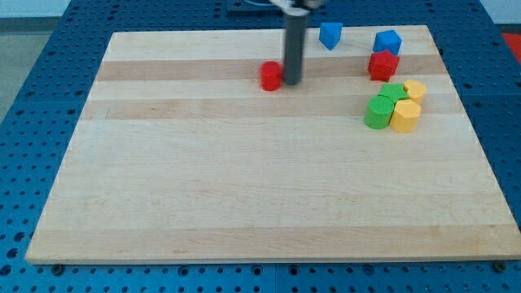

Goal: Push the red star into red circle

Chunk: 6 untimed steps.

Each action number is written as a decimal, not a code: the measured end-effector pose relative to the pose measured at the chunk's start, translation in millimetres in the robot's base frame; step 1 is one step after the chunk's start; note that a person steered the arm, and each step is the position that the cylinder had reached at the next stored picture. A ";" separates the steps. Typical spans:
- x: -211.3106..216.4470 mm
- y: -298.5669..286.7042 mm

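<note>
Camera view, upper centre: my tip (291, 82) (a bare rod, no claw) touches the red circle's (271, 76) right side; red star (383, 65) upper right, well apart.

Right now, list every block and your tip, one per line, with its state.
My tip: down on the board, touching the red circle's right side.
Red circle: alone, left of the tip.
Red star: far right, apart from the circle.
Blue blocks: along the top edge.
Green blocks: clustered together.
Yellow blocks: against the green ones.
</note>
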State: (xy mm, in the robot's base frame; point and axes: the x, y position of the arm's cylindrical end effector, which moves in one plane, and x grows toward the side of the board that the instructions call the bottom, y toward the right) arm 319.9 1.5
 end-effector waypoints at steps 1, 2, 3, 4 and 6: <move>-1.7 -51.2; 24.3 -38.7; 46.6 21.2; 44.5 84.2; 27.9 176.1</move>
State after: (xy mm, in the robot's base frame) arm 347.8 177.6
